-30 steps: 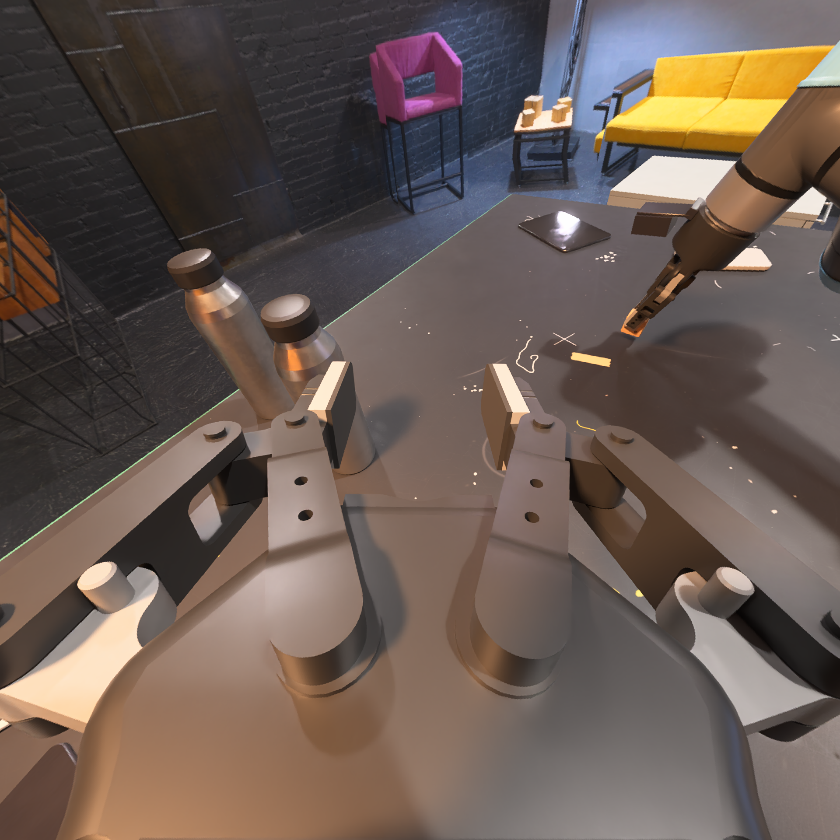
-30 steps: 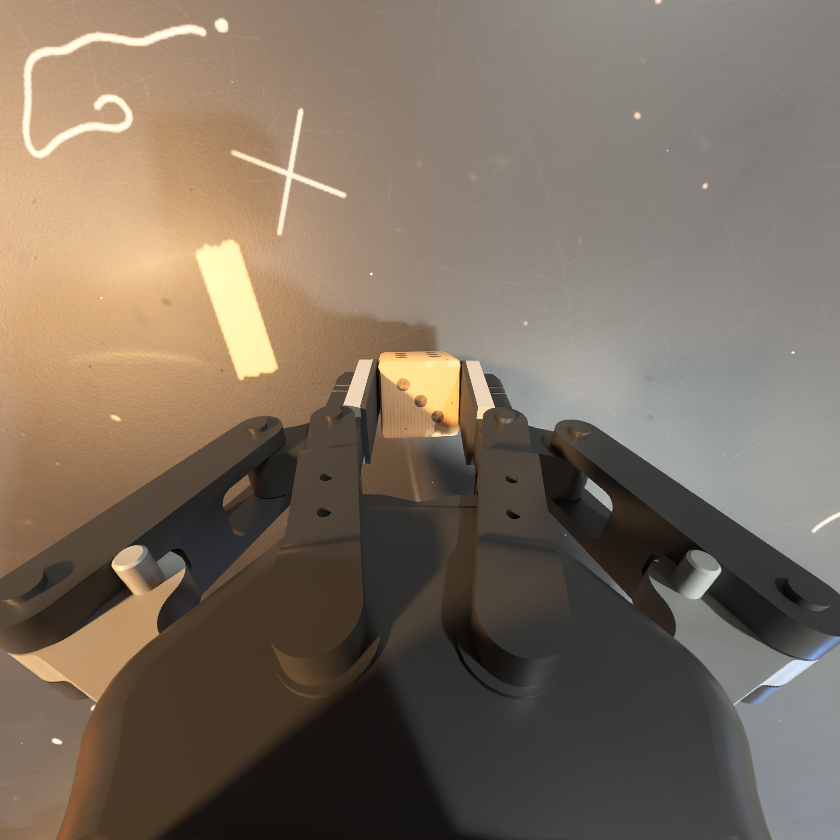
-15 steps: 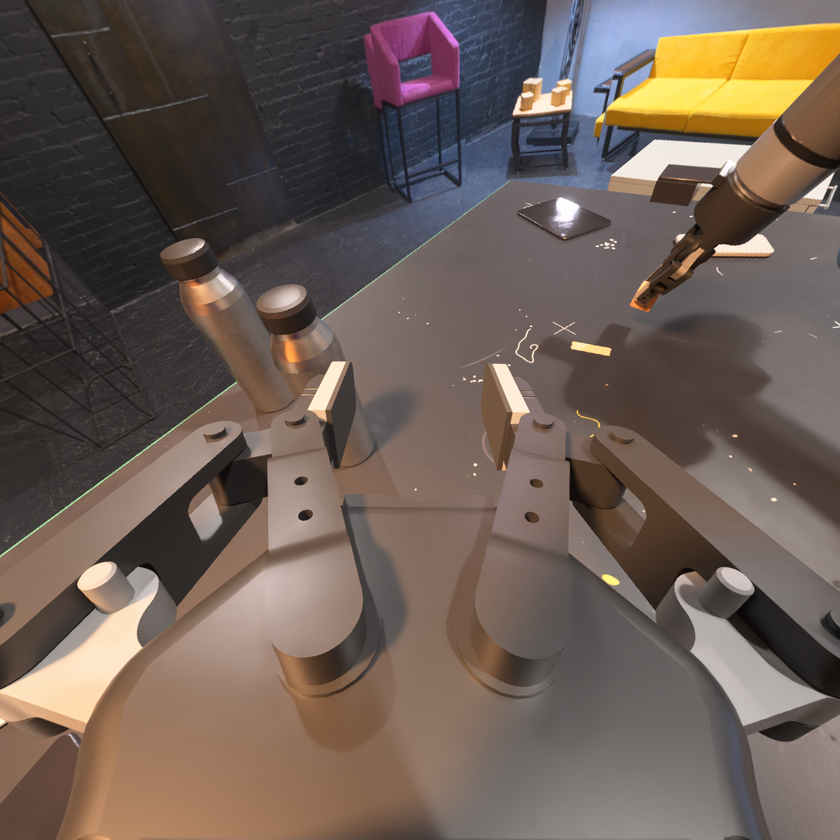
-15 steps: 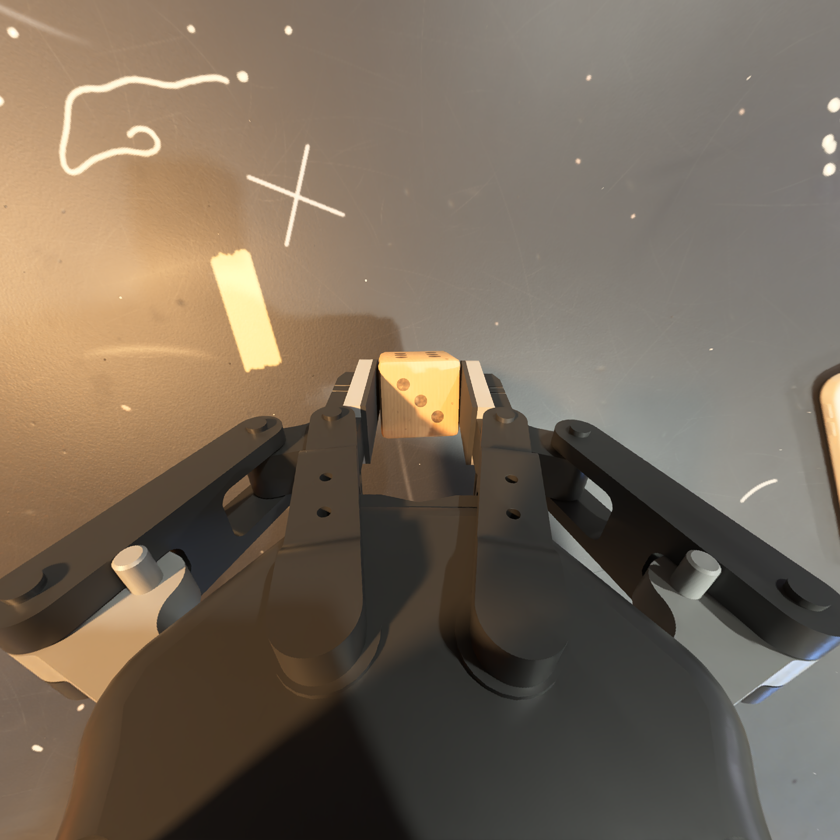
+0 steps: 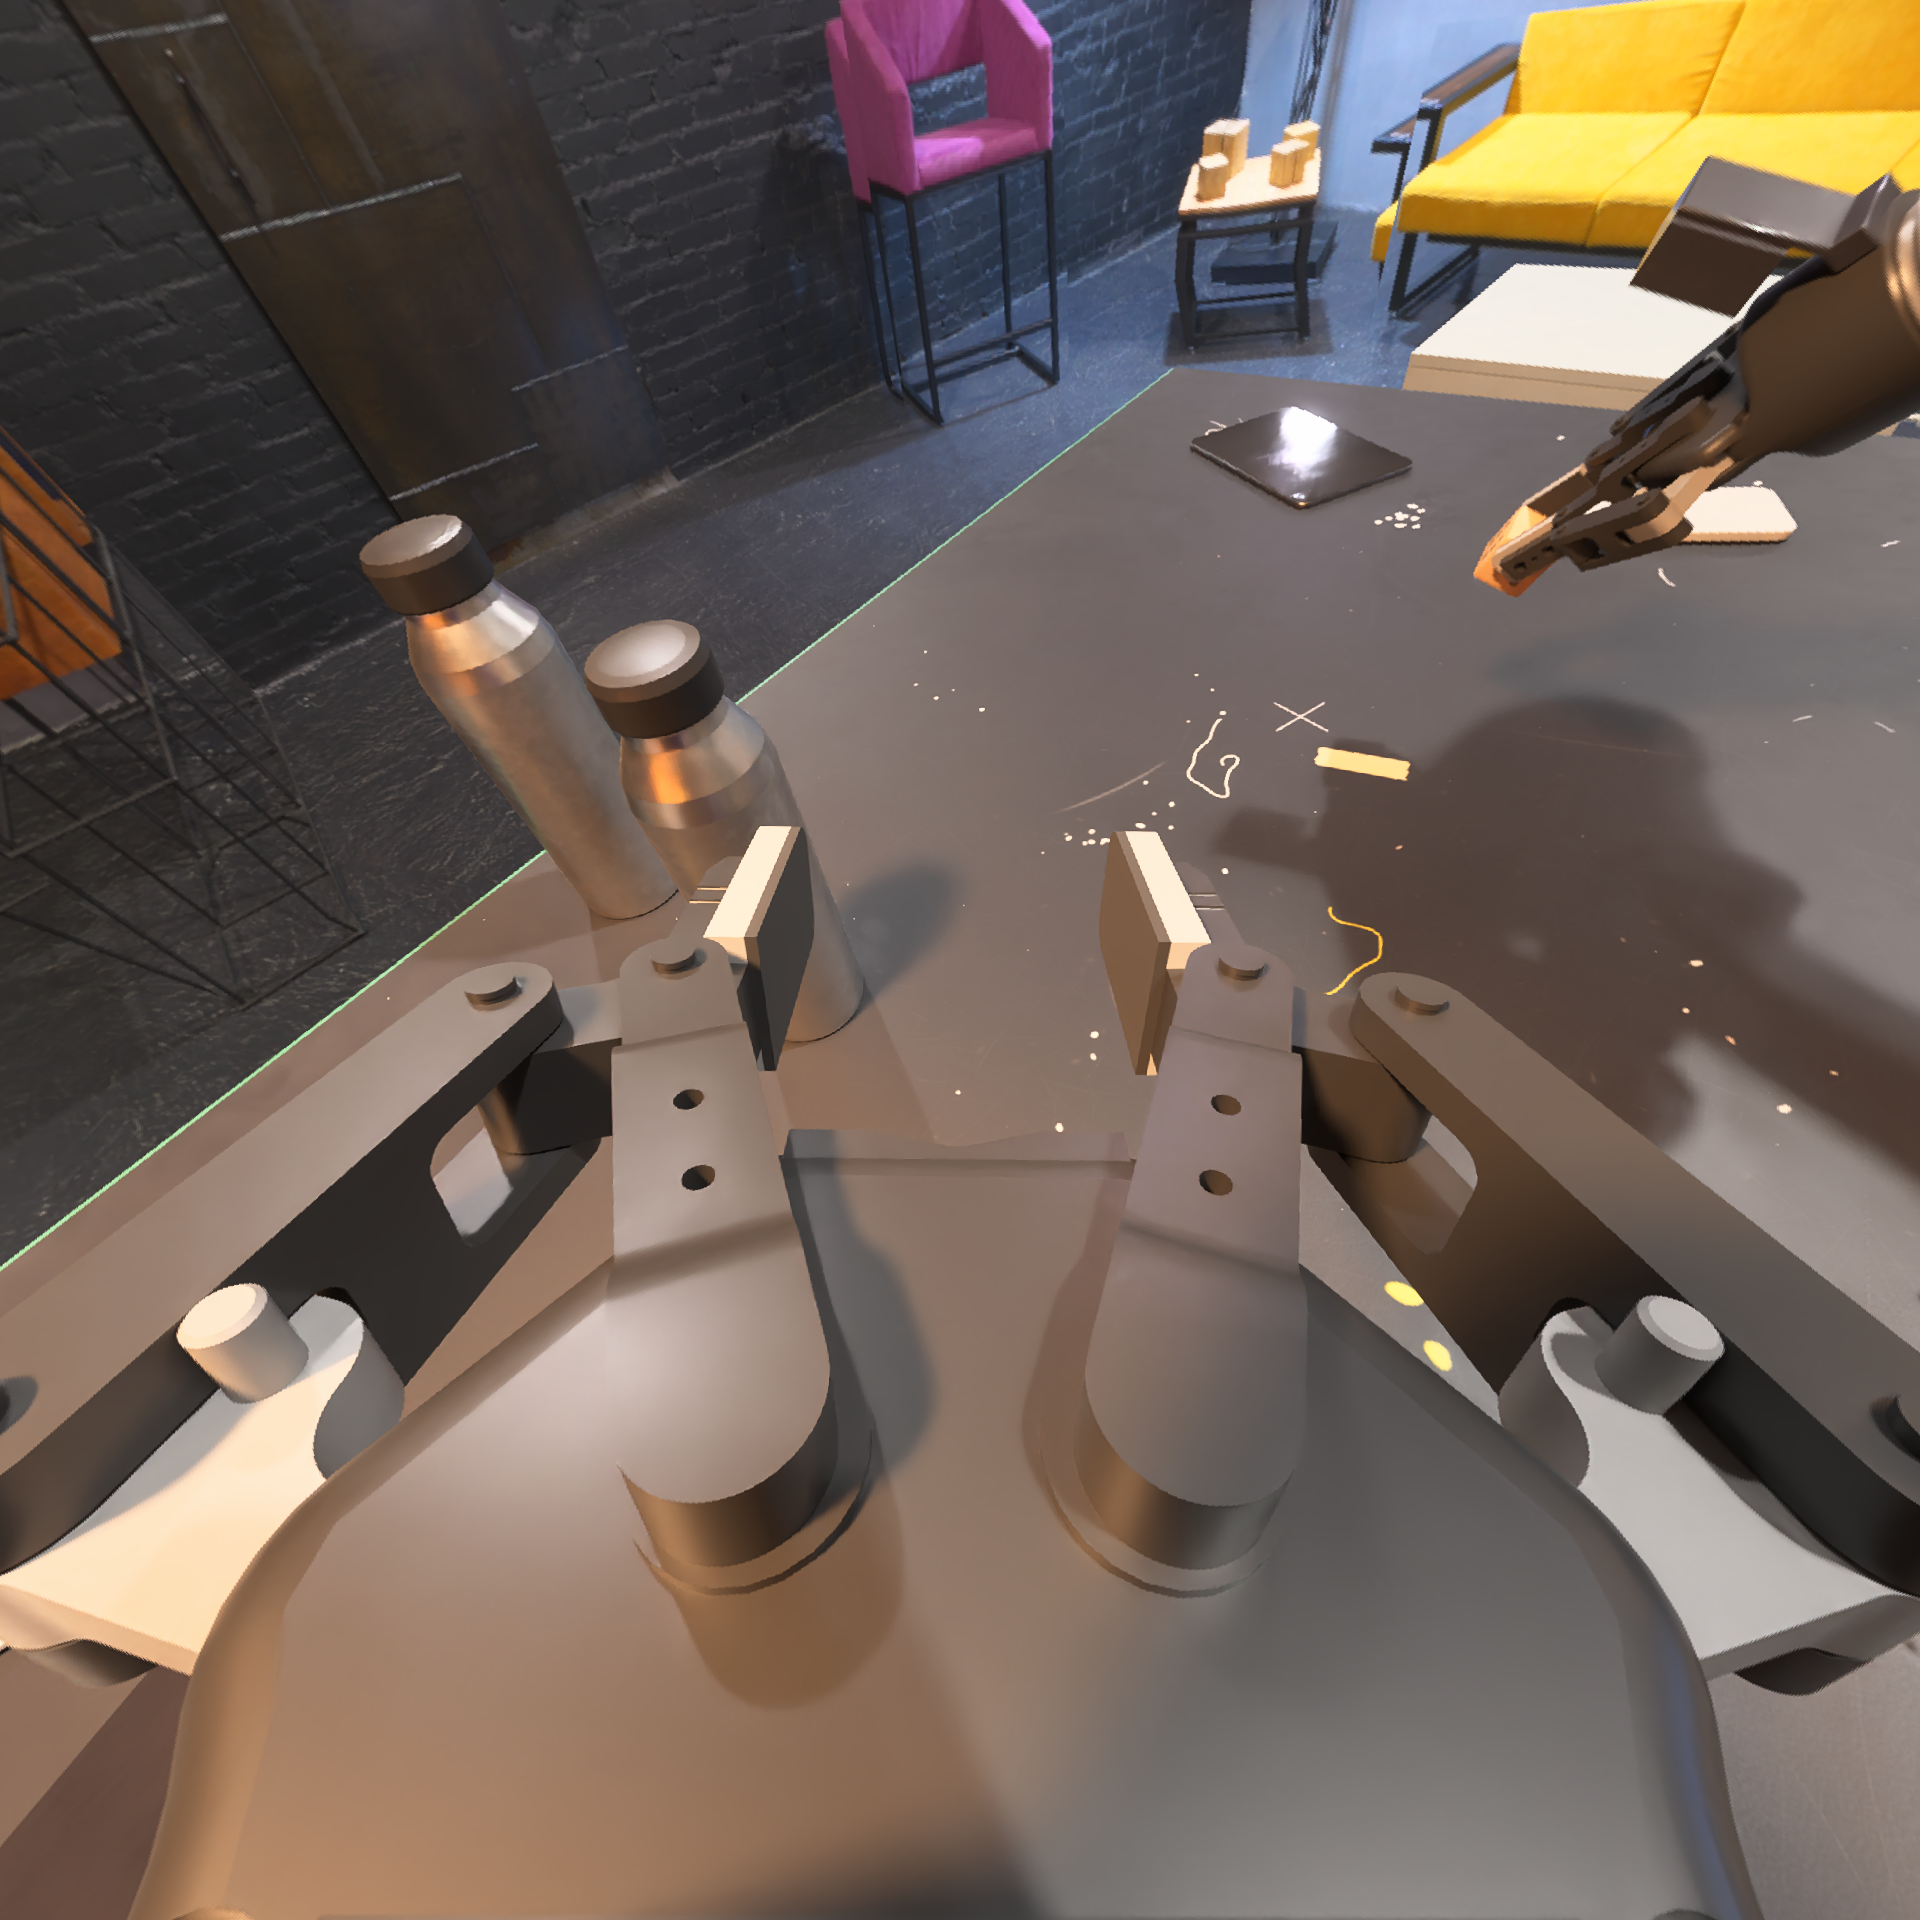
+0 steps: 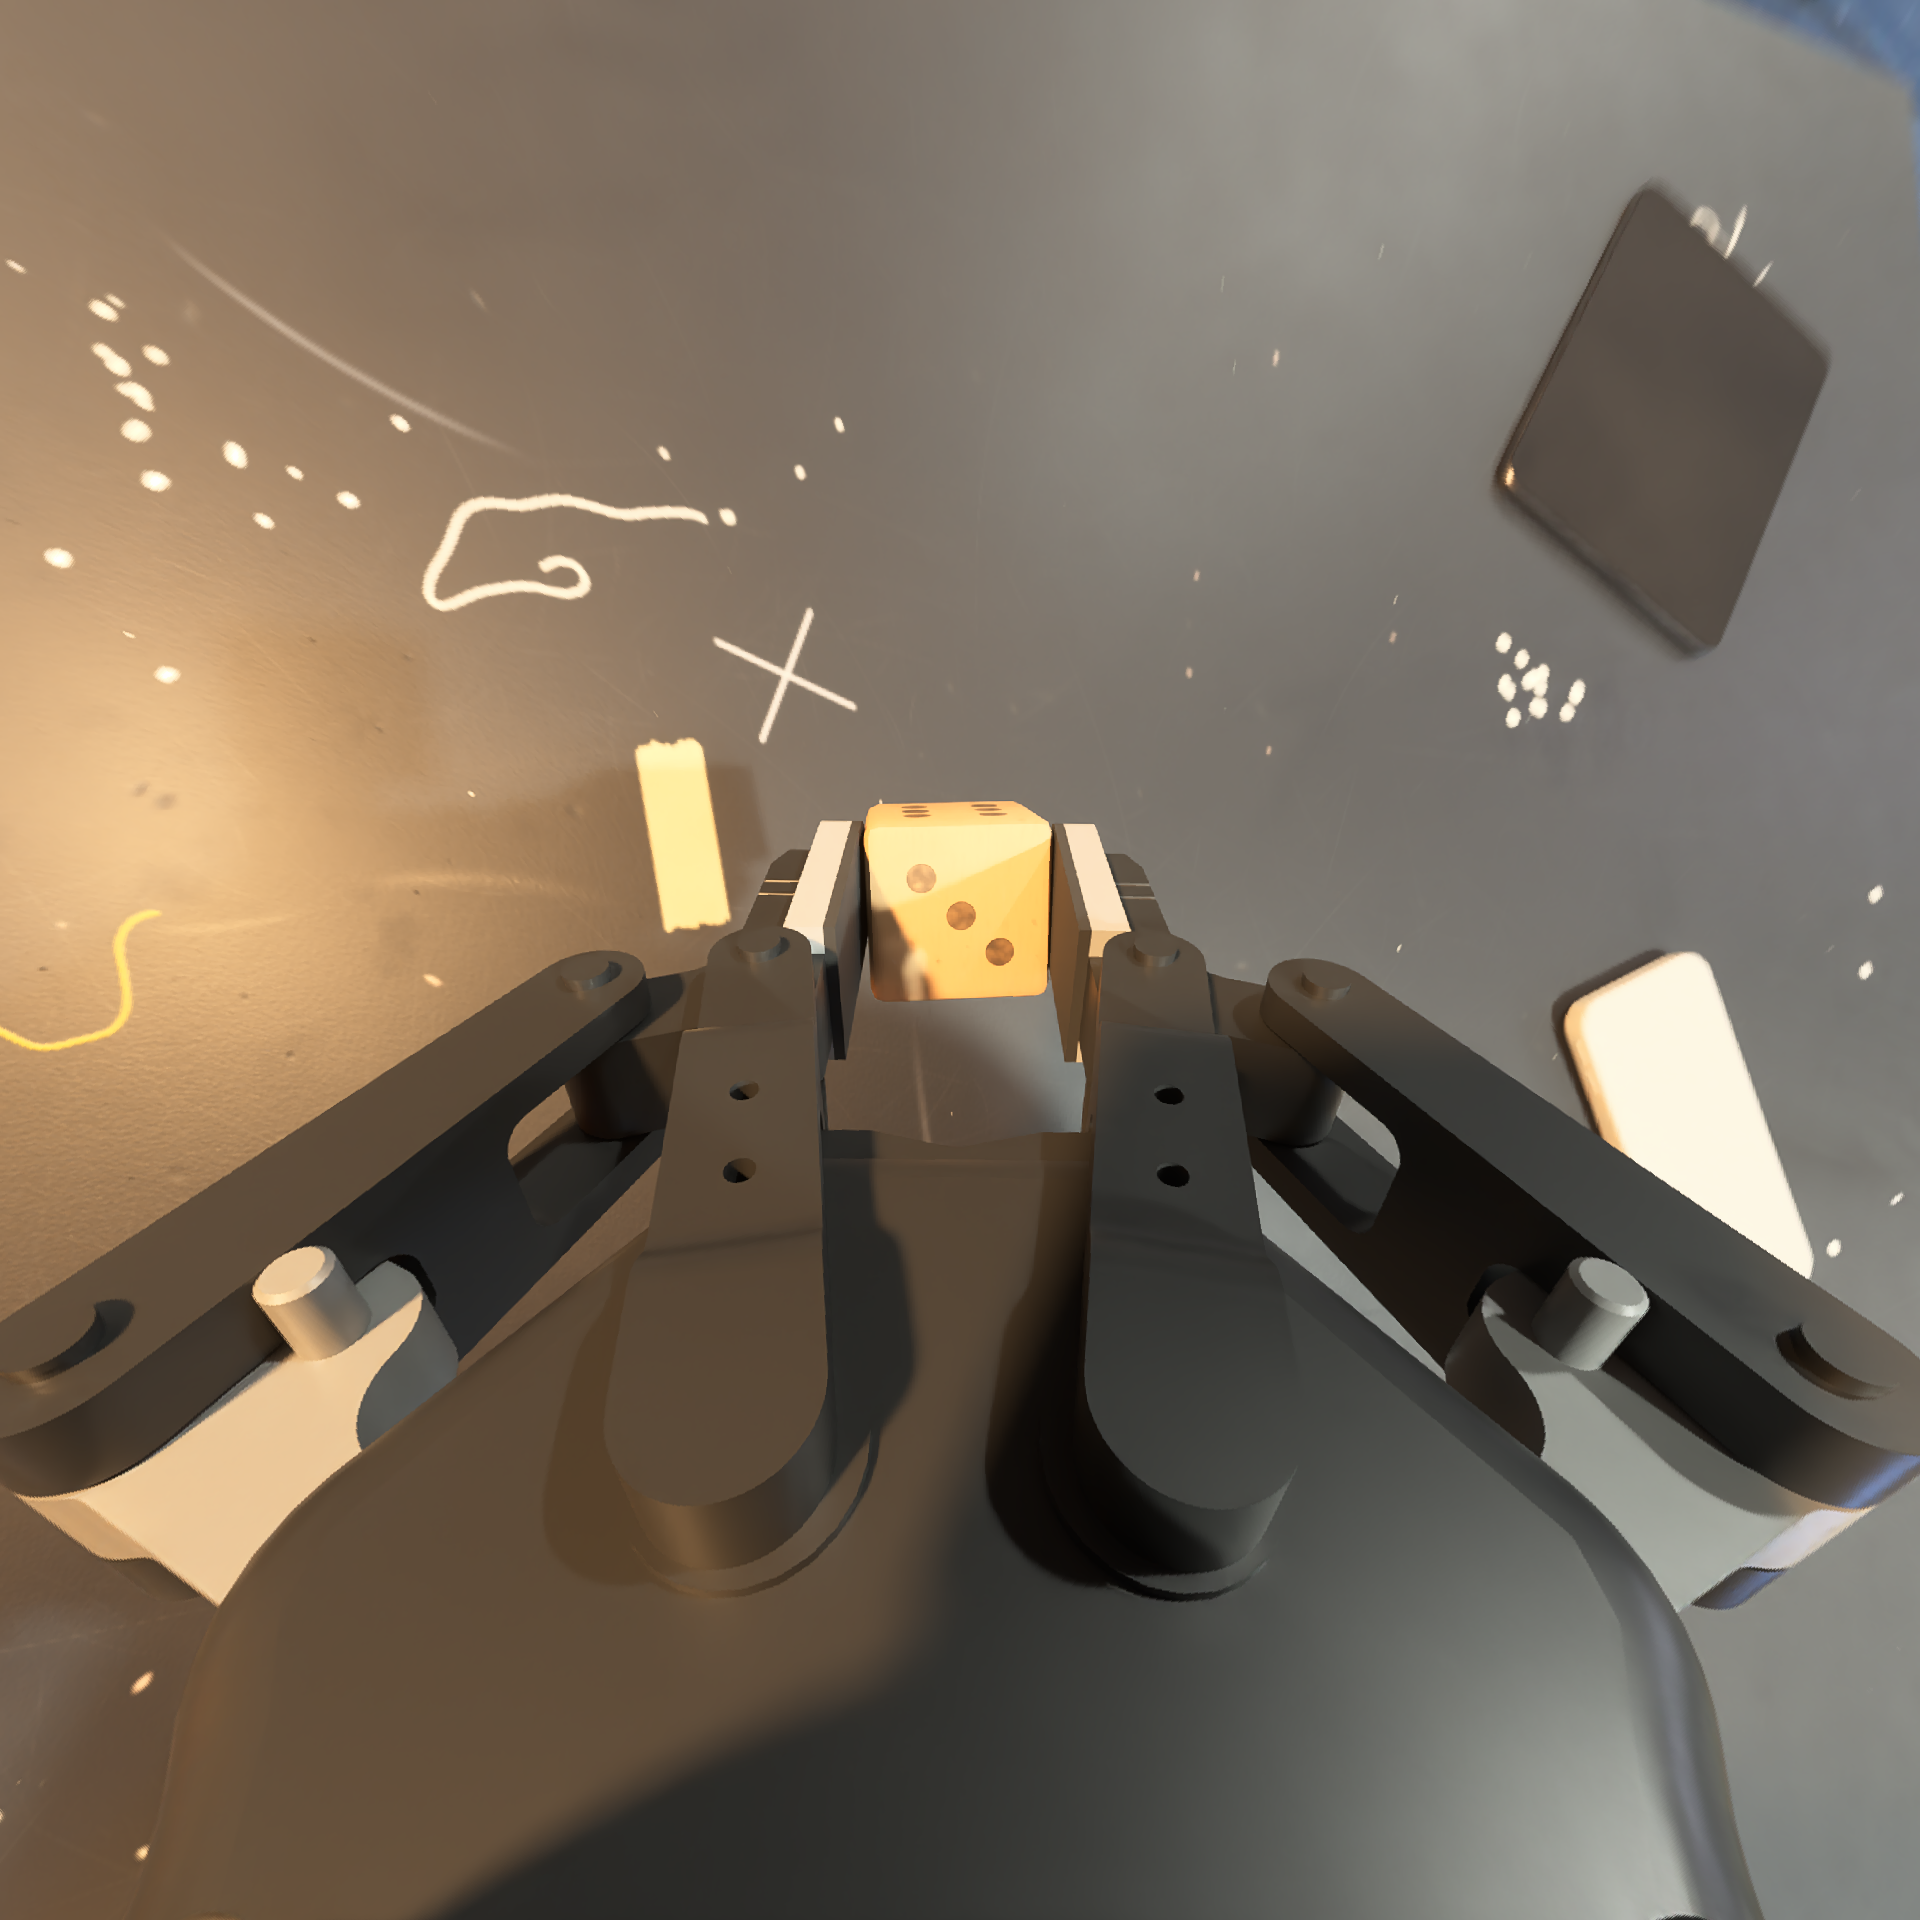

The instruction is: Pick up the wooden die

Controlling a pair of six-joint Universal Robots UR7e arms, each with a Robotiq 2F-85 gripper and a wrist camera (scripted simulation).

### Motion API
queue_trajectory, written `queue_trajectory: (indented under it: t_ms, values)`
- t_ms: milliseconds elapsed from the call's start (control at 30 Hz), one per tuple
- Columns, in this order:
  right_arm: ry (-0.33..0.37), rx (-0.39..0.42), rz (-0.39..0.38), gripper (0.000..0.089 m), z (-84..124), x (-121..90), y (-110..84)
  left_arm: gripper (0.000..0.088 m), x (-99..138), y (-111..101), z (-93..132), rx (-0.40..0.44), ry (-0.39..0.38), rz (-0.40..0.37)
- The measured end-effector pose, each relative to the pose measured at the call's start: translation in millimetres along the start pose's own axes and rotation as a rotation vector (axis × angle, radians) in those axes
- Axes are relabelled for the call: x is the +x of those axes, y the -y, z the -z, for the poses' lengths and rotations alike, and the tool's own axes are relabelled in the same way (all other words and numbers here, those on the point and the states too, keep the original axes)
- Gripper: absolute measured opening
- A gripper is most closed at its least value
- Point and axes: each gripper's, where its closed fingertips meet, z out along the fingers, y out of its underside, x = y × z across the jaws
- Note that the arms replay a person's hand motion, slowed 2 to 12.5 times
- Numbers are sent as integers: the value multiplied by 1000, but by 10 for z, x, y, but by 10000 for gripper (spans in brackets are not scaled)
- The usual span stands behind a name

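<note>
The wooden die (image 6: 956, 904) is a pale cube with dark pips, clamped between the two pads of my right gripper (image 6: 956, 883), which is shut on it and holds it well above the dark table (image 6: 1143, 416). In the left wrist view the right gripper (image 5: 1527, 556) hangs in the air at the far right with the die (image 5: 1501, 566) at its tip. My left gripper (image 5: 951, 914) is open and empty, low over the near part of the table (image 5: 987, 644).
Two metal bottles (image 5: 499, 707) (image 5: 717, 790) stand by the table's left edge, close to my left finger. A dark square pad (image 5: 1299, 457) (image 6: 1662, 416) and a white flat block (image 6: 1683, 1101) lie at the far side. A pale tape strip (image 6: 681, 831) and chalk marks sit below the die.
My right gripper has risen higher and farther from the table with the die in it. The left gripper has stayed open and shifted only slightly.
</note>
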Motion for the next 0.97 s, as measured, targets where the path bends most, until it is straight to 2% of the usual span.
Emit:
queue_trajectory:
  t_ms: [233,433,533,700,967]
  values:
    - [13,188,108,312,312,-260,337,498,33,-49,-8,-28,-24,-14]
    - [109,318,233,312,514,-686,572,481,112,-129,-28,-75,-72,-35]
    - [187,367,302,312,587,-954,652,465,160,-180,-38,-105,-100,-50]
    - [363,418,425,312,670,-1489,700,442,224,-271,-45,-159,-134,-84]
    - [689,465,611,312,805,-2350,590,400,226,-382,-35,-227,-126,-142]
